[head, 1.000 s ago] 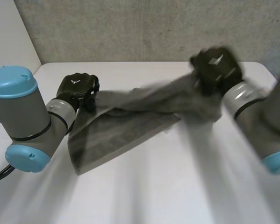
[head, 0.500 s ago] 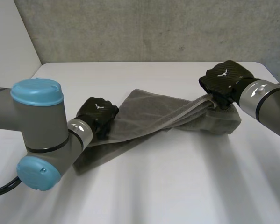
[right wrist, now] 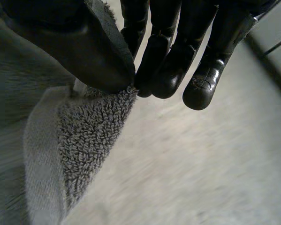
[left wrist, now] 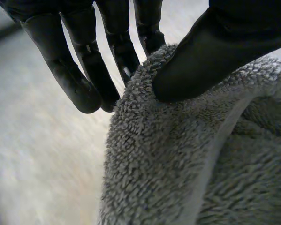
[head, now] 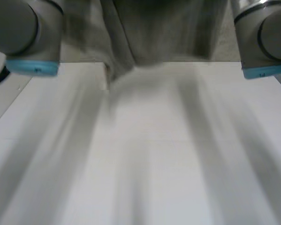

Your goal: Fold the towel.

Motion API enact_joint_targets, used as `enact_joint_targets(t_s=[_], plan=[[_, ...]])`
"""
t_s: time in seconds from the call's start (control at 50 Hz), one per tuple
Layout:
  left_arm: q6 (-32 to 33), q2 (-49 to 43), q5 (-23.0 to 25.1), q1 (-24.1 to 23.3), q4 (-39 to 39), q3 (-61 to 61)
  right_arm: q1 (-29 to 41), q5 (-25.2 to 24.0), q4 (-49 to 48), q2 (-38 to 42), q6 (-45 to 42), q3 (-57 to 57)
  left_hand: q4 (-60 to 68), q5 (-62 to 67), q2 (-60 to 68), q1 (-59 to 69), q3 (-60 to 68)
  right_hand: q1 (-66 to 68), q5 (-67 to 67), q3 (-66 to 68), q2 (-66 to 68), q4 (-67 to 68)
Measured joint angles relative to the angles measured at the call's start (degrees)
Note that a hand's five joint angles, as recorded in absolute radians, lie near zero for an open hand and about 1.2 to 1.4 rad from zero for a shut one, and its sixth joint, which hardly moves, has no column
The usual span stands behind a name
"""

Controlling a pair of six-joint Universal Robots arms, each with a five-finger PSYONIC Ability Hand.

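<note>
The left hand [left wrist: 201,47] pinches the towel [left wrist: 168,164] at its hemmed edge between thumb and fingers. The right hand [right wrist: 84,47] pinches a corner the same way. The towel hangs raised over the far side of the table [head: 145,154]. Hold both pinches firm, level the 2 hands, and lower the hanging edge flat before folding.

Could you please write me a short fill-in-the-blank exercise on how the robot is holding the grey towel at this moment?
1. Over the white table, the grey terry towel hangs ____ the left arm and the right arm.
2. The left hand pinches the towel's fluffy edge between its fingers and its ____.
3. The right hand is shut on a ____ of the towel, right at its fingertips.
Missing words: between; thumb; corner.
</note>
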Motion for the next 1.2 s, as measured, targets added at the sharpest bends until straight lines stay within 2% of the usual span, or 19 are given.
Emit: enact_joint_targets(t_s=[0.08, 0.18, 0.22, 0.36, 0.54, 0.66, 0.74, 0.78, 0.82, 0.84, 0.86, 0.9, 0.96, 1.0, 1.06, 1.2], plan=[[-1.18, 0.82, 0.36, 0.82, -1.49, -0.46, -0.1, -0.43, 2.27, -1.49, 1.96, 1.87, 0.0, 0.0, 0.0, 0.0, 0.0, 0.0, 0.0, 0.0, 0.0, 0.0], [-1.13, -0.79, 3.05, 1.77, -9.66, -2.64, -0.5, -3.4, 15.8, -0.54, 4.2, 3.87, 0.0, 0.0, 0.0, 0.0, 0.0, 0.01, 0.0, 0.0, 0.0, 0.0], [-0.47, -2.29, 5.95, 2.13, -14.94, -5.77, -0.86, -5.78, 23.53, 0.6, 4.49, 5.43, 0.0, 0.0, 0.0, 0.0, 0.01, 0.01, 0.0, 0.0, 0.0, 0.0], [4.53, -5.13, 12.99, 2.56, -23.84, -19.26, -2.11, -9.26, 36.52, 2.67, 1.77, 13.22, 0.0, 0.0, 0.0, 0.0, 0.05, 0.01, 0.0, 0.0, 0.0, 0.0], [14.63, -5.74, 13.87, 1.86, -24.45, -37.61, -3.15, -7.69, 39.62, 3.57, -4.19, 25.67, 0.0, 0.0, 0.0, 0.0, 0.07, 0.01, 0.0, 0.0, 0.0, 0.0], [15.4, -4.72, 13.35, 0.53, -24.19, -42.6, -4.79, -4.4, 38.06, 3.07, -4.71, 30.19, 0.0, 0.0, 0.0, 0.0, 0.08, 0.01, 0.0, 0.0, 0.0, 0.0], [12.75, -2.89, 13.24, -0.52, -24.12, -43.35, -6.46, -1.77, 36.23, 2.33, -4.1, 31.79, -0.32, -0.06, -0.05, -0.09, -1.05, 0.01, 0.0, 0.0, 0.0, 0.0], [11.19, -1.98, 13.25, -0.77, -24.06, -43.32, -7.15, -1.13, 35.63, 2.05, -3.88, 32.17, -5.67, -4.52, -4.5, -2.36, -7.05, 0.01, 0.0, 0.0, 0.0, 0.0], [9.16, -0.9, 13.34, -0.97, -23.9, -43.17, -7.94, -0.63, 35.1, 1.84, -3.68, 32.48, -22.7, -20.84, -20.15, -18.8, -23.18, 0.01, 0.0, 0.0, 0.0, 0.0], [8.69, -0.66, 13.38, -1.0, -23.85, -43.11, -8.12, -0.55, 35.0, 1.81, -3.65, 32.53, -26.15, -24.2, -24.61, -22.23, -27.7, 0.01, 0.0, 0.0, 0.0, 0.0], [7.78, -0.21, 13.44, -1.04, -23.73, -42.98, -8.5, -0.43, 34.83, 1.77, -3.59, 32.59, -36.79, -34.85, -34.14, -32.09, -37.38, 0.01, 0.0, 0.0, 0.0, 0.0], [6.77, 0.28, 13.5, -1.04, -23.51, -42.75, -9.19, -0.3, 34.57, 1.78, -3.54, 32.54, -47.72, -46.5, -45.66, -43.63, -49.39, 0.01, 0.0, 0.0, 0.0, 0.0], [5.98, 0.61, 13.52, -0.97, -23.23, -42.46, -10.12, -0.18, 34.28, 1.83, -3.53, 32.33, -53.45, -53.1, -51.53, -48.86, -55.36, 0.01, 0.0, 0.0, 0.0, 0.0], [5.65, 0.72, 13.49, -0.6, -22.66, -42.14, -11.16, 0.23, 33.96, 1.96, -3.56, 32.01, -68.27, -67.98, -65.66, -63.26, -70.02, 0.01, 0.0, 0.0, 0.0, 0.0], [5.61, 0.69, 13.42, 0.17, -21.99, -41.86, -12.24, 1.06, 33.59, 2.17, -3.65, 31.59, -71.83, -72.42, -70.01, -66.94, -73.95, 0.01, 0.0, 0.0, 0.0, 0.0], [6.31, 0.23, 13.36, 3.56, -21.1, -41.52, -13.55, 3.29, 32.87, 3.63, -3.95, 30.93, -71.83, -72.62, -70.09, -66.94, -74.02, 0.01, 0.0, 0.0, 0.0, 0.0]])
